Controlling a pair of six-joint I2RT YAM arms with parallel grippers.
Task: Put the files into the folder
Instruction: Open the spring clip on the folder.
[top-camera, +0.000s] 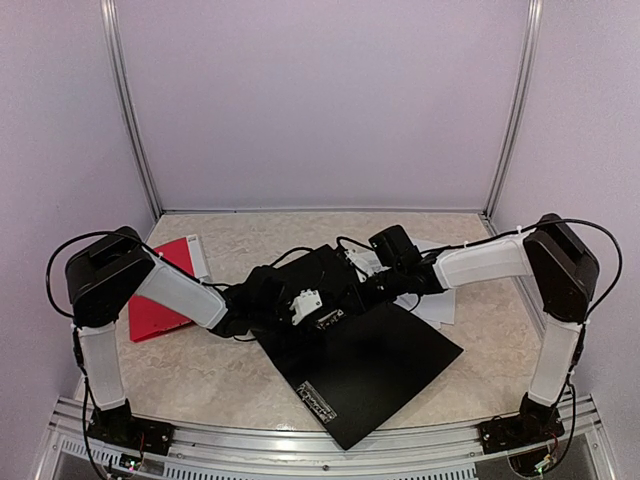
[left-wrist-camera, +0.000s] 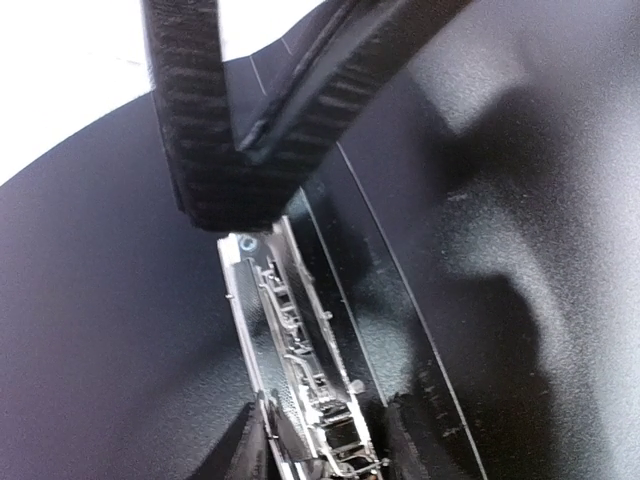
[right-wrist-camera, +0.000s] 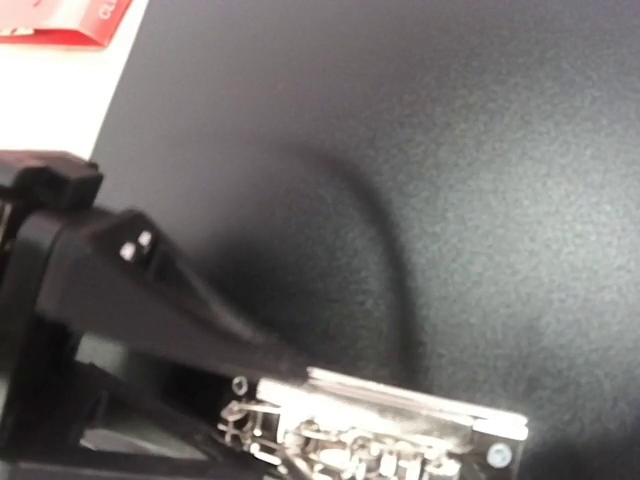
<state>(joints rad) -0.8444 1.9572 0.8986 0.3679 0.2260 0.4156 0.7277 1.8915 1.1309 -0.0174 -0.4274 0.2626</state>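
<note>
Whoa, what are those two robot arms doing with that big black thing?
They are getting an open black plastic folder ready for some papers. It lies flat on the beige table. Both arms reach to the shiny metal clip along its middle. The left gripper has a finger on each side of the clip. The right gripper is shut, with its tip at the clip's end. The white paper sheets lie beside the folder, not in it yet.

A robot test booth in a lab: plain lilac walls (top-camera: 320, 100) on metal posts (top-camera: 130, 120) enclose a marbled tabletop (top-camera: 200, 370), with the left arm (top-camera: 175, 290) and right arm (top-camera: 480, 262) bolted at its near edge.
</note>
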